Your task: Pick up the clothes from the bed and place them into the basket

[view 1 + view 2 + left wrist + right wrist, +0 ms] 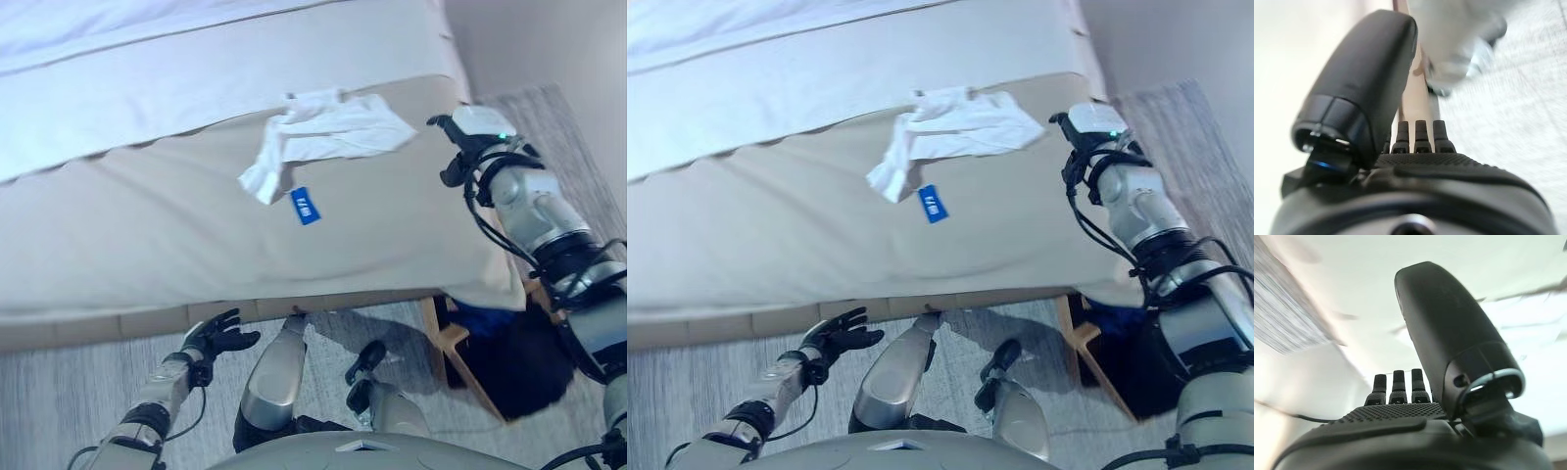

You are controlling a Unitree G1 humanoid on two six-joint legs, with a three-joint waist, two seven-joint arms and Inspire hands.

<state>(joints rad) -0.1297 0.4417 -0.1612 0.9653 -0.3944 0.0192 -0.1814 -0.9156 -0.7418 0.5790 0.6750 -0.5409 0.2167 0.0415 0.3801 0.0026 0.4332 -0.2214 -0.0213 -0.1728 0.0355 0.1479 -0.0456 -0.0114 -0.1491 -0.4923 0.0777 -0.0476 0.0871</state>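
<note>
A crumpled white garment with a blue tag lies on the beige cover of the bed, toward its right side. My right hand hovers over the bed's right edge, a short way right of the garment and apart from it. In the right wrist view its fingers are straight and hold nothing. My left hand hangs low by the bed's front edge, open and empty. The basket, a wooden frame with a dark liner, stands on the floor at the bed's right corner, with blue cloth in it.
A white sheet covers the far part of the bed. Grey carpet runs along the bed's front and right sides. The beige cover hangs over the bed's corner, just above the basket.
</note>
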